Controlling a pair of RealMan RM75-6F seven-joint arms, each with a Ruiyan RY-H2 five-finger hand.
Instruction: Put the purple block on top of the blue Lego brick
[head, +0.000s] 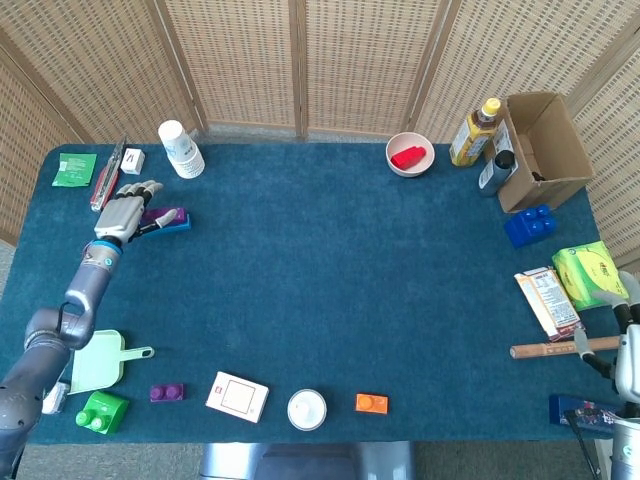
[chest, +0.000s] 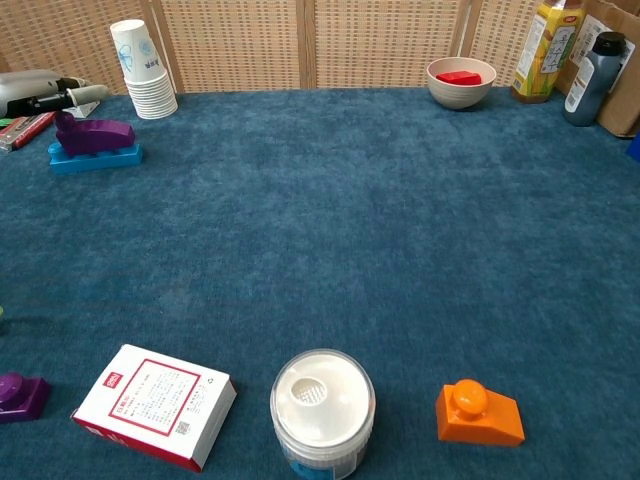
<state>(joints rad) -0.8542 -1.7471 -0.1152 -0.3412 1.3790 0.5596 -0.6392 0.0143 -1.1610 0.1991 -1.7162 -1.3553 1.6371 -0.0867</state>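
Observation:
The purple block (head: 163, 214) lies on top of the flat light-blue Lego brick (head: 178, 225) at the table's far left; in the chest view the purple block (chest: 95, 133) rests along the blue brick (chest: 96, 156). My left hand (head: 124, 211) hovers just left of the stack with its fingers stretched out and apart, holding nothing. The chest view shows the left hand (chest: 40, 92) behind the block's left end, and I cannot tell whether it touches. My right hand (head: 628, 355) shows only partly at the lower right edge, fingers apart and holding nothing.
A stack of paper cups (head: 180, 148) stands behind the bricks. A big dark-blue brick (head: 530, 225), a cardboard box (head: 545, 150) and bottles (head: 476, 132) sit at the right. Along the front lie a small purple brick (head: 166, 392), a card box (head: 237, 397), a white jar (head: 307, 409) and an orange brick (head: 371, 403).

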